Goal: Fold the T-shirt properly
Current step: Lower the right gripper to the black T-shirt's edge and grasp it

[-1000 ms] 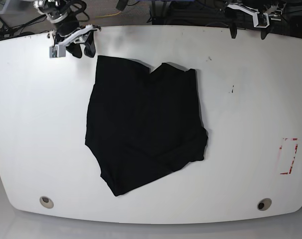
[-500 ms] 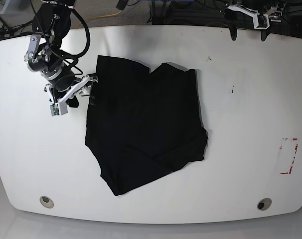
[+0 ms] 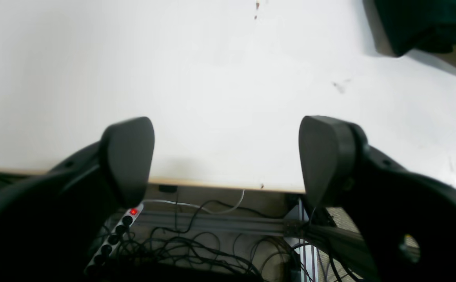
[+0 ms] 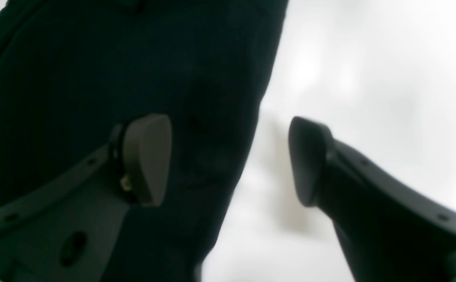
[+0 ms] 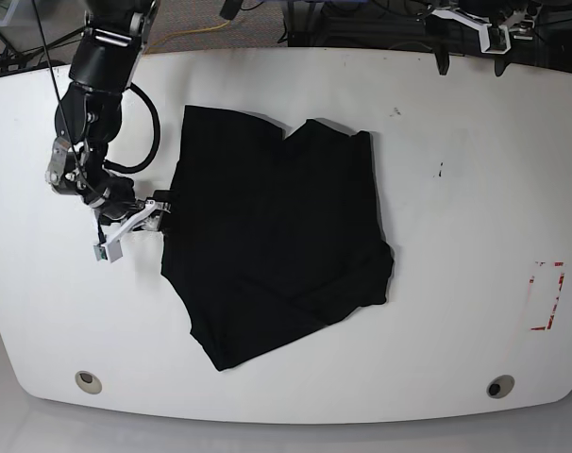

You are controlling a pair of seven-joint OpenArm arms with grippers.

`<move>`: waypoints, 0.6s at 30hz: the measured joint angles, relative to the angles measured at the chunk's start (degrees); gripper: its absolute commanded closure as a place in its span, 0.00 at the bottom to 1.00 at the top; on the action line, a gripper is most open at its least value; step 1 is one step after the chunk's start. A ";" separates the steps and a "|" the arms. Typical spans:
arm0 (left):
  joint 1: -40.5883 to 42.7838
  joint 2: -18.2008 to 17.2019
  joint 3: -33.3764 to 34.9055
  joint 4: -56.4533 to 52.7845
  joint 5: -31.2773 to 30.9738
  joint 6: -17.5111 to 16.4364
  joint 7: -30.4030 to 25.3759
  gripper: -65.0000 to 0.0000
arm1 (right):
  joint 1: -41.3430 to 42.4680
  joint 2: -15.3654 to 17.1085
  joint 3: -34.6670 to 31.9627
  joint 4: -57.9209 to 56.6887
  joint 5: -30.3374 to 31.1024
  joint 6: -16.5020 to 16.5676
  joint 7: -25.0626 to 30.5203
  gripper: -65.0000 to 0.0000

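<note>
Black, soft cotton-looking cloth fills the middle of the base view: the plain black short-sleeved T-shirt (image 5: 277, 241) lies partly folded on the smooth white oval table (image 5: 475, 217), a ragged slab with a notch along its top edge and a rumpled lump at its right side. My right gripper (image 5: 146, 218) sits at the shirt's left edge, centre-left of the frame. In the right wrist view its fingers (image 4: 149, 156) stand apart, one over the dark cloth and the other over bare table, straddling the hem with nothing clamped. My left gripper (image 3: 228, 156) hangs wide open at the table's far rim, upper right of the base view, holding nothing.

The risk, as I judge it: limp fabric gives me no firm edge. If I close too shallow I may pinch only the top layer and drag the stack askew; too deep, and I bunch every layer and spoil the fold. The slick tabletop could let the whole shirt slide.
</note>
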 measured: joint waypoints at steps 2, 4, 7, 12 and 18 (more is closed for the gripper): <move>-0.02 -0.02 0.00 0.02 0.00 0.07 -0.02 0.17 | 1.90 0.15 -0.07 -4.85 -0.72 0.24 0.07 0.31; -0.04 0.02 0.00 0.00 0.00 0.00 0.00 0.17 | 3.04 0.31 0.02 -8.22 -0.42 0.59 0.33 0.32; -1.33 0.02 0.15 0.00 0.00 0.04 0.02 0.17 | 3.61 -0.13 0.00 -9.46 -0.33 0.61 1.79 0.32; -2.58 -0.02 0.33 0.00 0.00 -0.13 -0.02 0.17 | 2.97 -2.34 -0.04 -10.45 0.85 0.74 4.79 0.32; -4.15 -0.37 1.62 -0.04 0.02 0.04 0.04 0.17 | 2.80 -5.03 -0.13 -10.69 0.81 0.66 5.49 0.65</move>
